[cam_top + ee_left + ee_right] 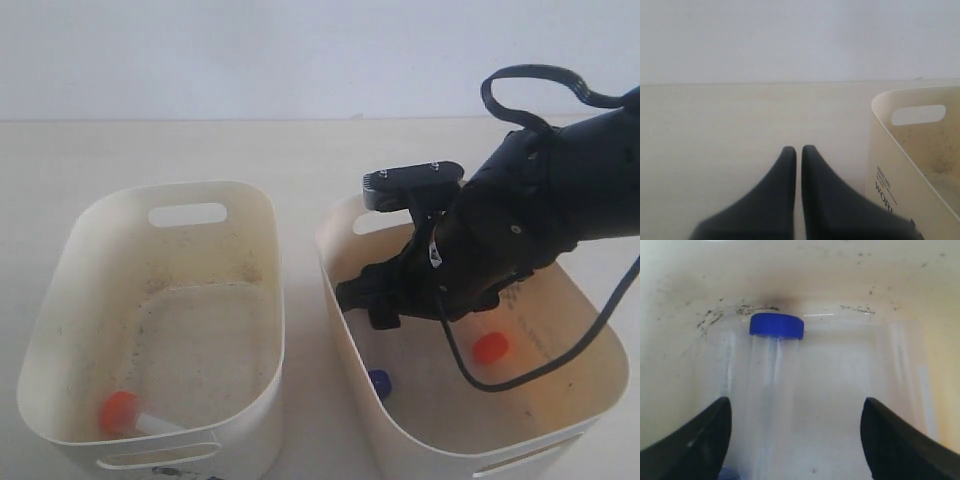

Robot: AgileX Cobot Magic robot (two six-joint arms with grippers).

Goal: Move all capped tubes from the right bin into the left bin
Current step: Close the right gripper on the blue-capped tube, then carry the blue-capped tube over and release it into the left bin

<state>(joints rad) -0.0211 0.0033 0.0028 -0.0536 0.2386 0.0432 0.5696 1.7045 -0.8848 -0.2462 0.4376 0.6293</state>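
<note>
One blurry blue-capped tube between spread right tool; left tool pressed together.

left bin — one orange-capped tube, right bin — orange cap, blue-capped tube

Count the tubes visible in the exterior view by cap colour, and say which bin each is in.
Orange-capped tubes: 2, one in the left bin, one in the right bin
Blue-capped tubes: 1, in the right bin
Total: 3 visible; others may be hidden.
</note>
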